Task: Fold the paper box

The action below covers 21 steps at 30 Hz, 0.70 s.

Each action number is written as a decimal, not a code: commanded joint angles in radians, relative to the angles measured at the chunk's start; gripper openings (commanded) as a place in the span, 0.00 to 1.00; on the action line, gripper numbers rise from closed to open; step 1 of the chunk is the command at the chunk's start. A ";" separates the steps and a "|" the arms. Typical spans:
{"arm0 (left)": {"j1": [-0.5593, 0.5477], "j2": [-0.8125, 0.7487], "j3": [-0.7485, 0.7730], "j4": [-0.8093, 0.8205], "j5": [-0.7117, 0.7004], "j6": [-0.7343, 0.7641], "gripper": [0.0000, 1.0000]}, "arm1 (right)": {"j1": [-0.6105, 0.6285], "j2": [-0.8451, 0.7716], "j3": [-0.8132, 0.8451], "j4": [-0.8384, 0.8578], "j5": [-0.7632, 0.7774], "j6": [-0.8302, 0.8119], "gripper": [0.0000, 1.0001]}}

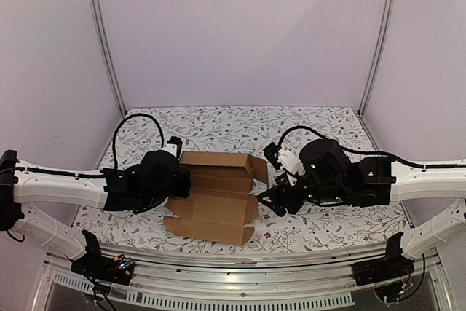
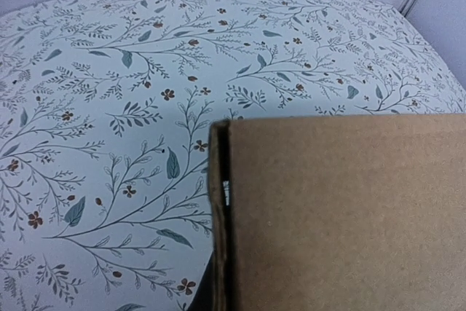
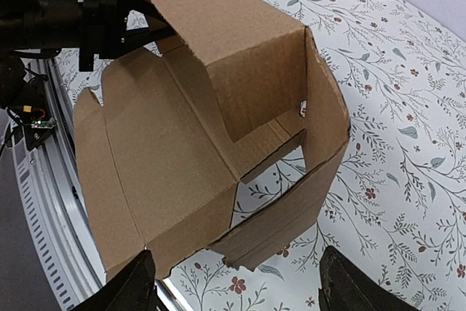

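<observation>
Left pincer (image 3: 149, 27) clamps the paper box (image 3: 167, 143) (right pincer (image 3: 237, 267) gapes alongside).

Flowery table (image 1: 240, 121), one box (image 1: 215, 205) on it.
Leaf print shows all round; the brown box lies mid-table, its flat flaps spread toward the near edge.

Top view: fixed high behind both arm bases, facing forward and down; far off, it takes in the whole desk (image 1: 320, 123) and the back walls.
Left wrist view: low, facing across the desk toward the far wall; very near the box (image 2: 342, 216), which fills the lower right.
Right wrist view: close, looking down past the right end effector (image 3: 240, 290) at the box, toward the left end effector (image 3: 149, 27).
Shared: box in all three; left end effector in top and right wrist views.
</observation>
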 commanded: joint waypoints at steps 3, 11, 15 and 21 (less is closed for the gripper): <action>-0.012 -0.030 0.019 -0.025 -0.008 -0.033 0.00 | 0.012 0.075 -0.002 0.066 0.064 0.081 0.74; -0.013 -0.073 0.013 -0.038 0.023 -0.047 0.00 | 0.020 0.119 -0.016 0.075 0.095 0.100 0.73; -0.009 -0.092 0.010 -0.041 0.042 -0.052 0.00 | 0.019 0.116 -0.034 0.076 0.105 0.102 0.73; 0.005 -0.131 -0.021 -0.020 0.105 -0.070 0.00 | 0.020 0.095 -0.070 0.090 0.111 0.108 0.72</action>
